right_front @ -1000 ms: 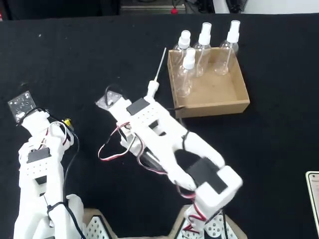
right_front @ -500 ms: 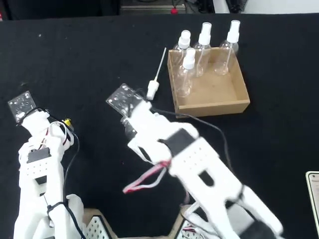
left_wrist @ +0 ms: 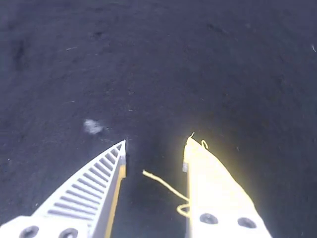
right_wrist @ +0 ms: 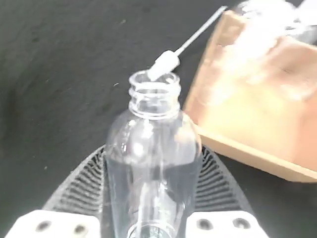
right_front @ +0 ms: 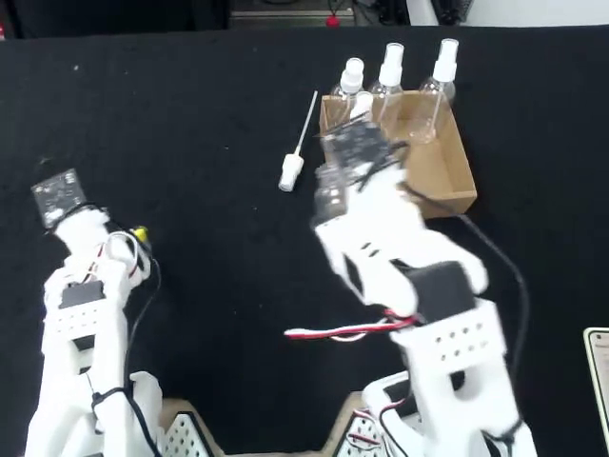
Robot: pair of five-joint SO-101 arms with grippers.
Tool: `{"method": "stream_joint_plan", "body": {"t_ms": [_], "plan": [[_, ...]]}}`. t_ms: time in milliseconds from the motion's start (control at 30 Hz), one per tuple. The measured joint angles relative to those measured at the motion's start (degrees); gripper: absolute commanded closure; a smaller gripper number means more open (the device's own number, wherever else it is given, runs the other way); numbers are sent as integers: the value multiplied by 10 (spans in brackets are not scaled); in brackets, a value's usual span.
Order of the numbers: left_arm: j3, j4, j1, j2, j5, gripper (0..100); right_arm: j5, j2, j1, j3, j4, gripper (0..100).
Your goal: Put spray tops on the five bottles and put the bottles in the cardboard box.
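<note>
the right fingers (right_wrist: pixel 81 178) are closed on an uncapped bottle (right_wrist: pixel 153 148). one ribbed finger sits on each side of its clear body, and its open threaded neck points away from the wrist. in the high view the right arm (right_front: pixel 381 238) stands over the near-left corner of the cardboard box (right_front: pixel 447 176) and covers that corner.

a loose spray top (right_front: pixel 291 172) lies flat on the black worktop (right_front: pixel 190 95) just left of the cardboard box. its white head is nearer the arms, and its thin dip tube runs away toward the box's far-left corner without touching the box. from the right wrist the same spray top lies beyond the bottle's neck, with the box beside it.

three capped bottles (right_front: pixel 390 76) stand upright along the far side of the cardboard box. whether more stand behind the arm cannot be told.

the left fingers (left_wrist: pixel 89 193) are spread apart with nothing between them. they hang over bare worktop well to the left of the cardboard box, and a yellow thread trails off one finger.
</note>
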Motion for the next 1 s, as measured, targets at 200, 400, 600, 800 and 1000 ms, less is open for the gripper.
{"method": "stream_joint_plan", "body": {"t_ms": [200, 400, 600, 800, 1000], "plan": [[0, 0, 79, 0, -56, 812, -1, -27, 101, -26, 8, 941], [0, 0, 180, 0, -108, 812, -1, -52, 200, 33, -26, 941], [0, -4, 294, 2, -127, 812, -2, -87, 297, 179, -112, 942], [-27, -8, 395, 2, -127, 812, -34, -147, 319, 312, -192, 942], [-43, -128, 425, 22, -127, 812, -45, -219, 321, 376, -224, 942]]}}
